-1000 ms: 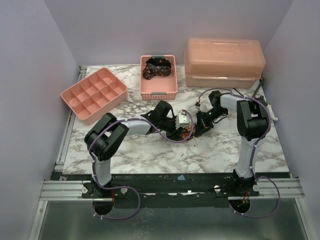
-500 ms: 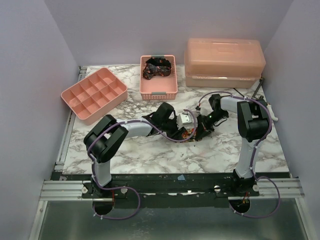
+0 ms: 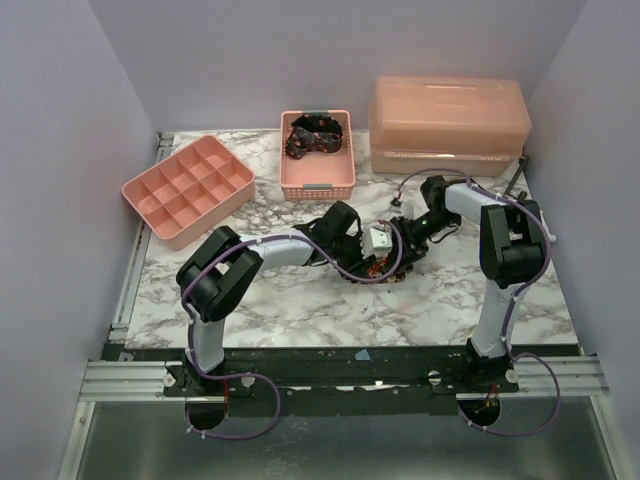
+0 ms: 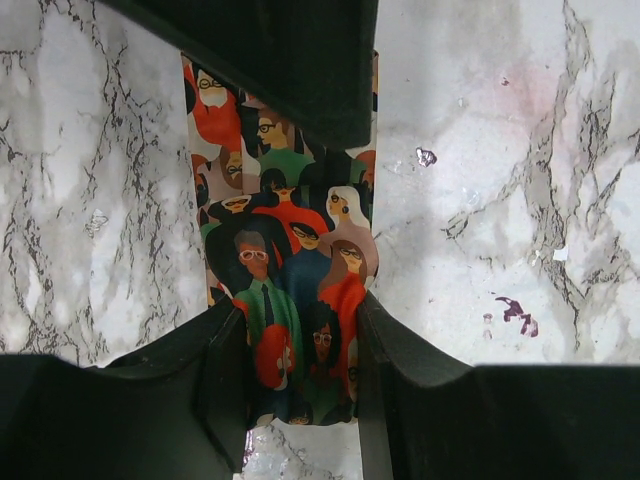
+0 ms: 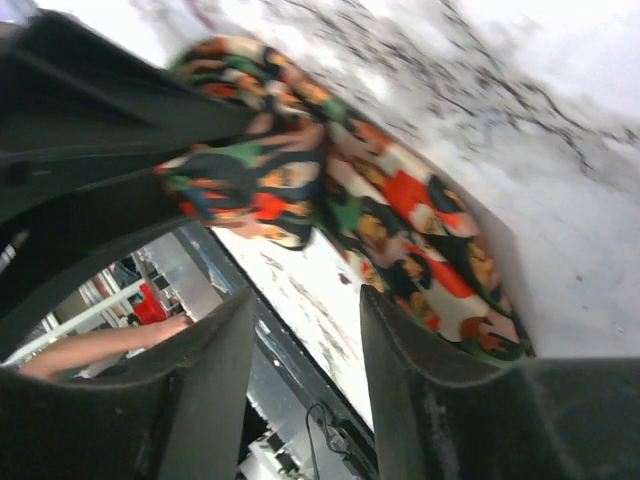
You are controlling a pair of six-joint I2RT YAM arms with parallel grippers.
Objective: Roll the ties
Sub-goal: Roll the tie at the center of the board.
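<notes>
Showing the printed tie (image 4: 290,260) near the middle of the marble table (image 3: 300,300), where the two wrists meet; in the left wrist view its band of small cartoon faces in red, orange and green runs straight up the frame, long axis parallel to the left fingers (image 4: 150,400); its far end passes under a dark part at the top of that view; in the right wrist view the same tie (image 5: 400,220) sweeps from upper left to lower right and bunches into folds at the upper-left end; from above it shows only as a small coloured bunch (image 3: 380,268), its axis not readable there.

Left arm (image 3: 270,250): elbow raised at the left, forearm reaching right and low over the table; right arm (image 3: 505,240): upright link on the right, forearm folded back leftward and down toward the same spot.

Left jaws: narrow, both inner faces pressed against the edges of the band, which fills the gap between them; right jaws: parted, nothing between them, the tie lying just beyond the tips and touching the outer of the right fingers (image 5: 440,400).

A second tie (image 3: 315,135), mostly black, lies coiled in the pink basket (image 3: 317,186) at the far side.
</notes>
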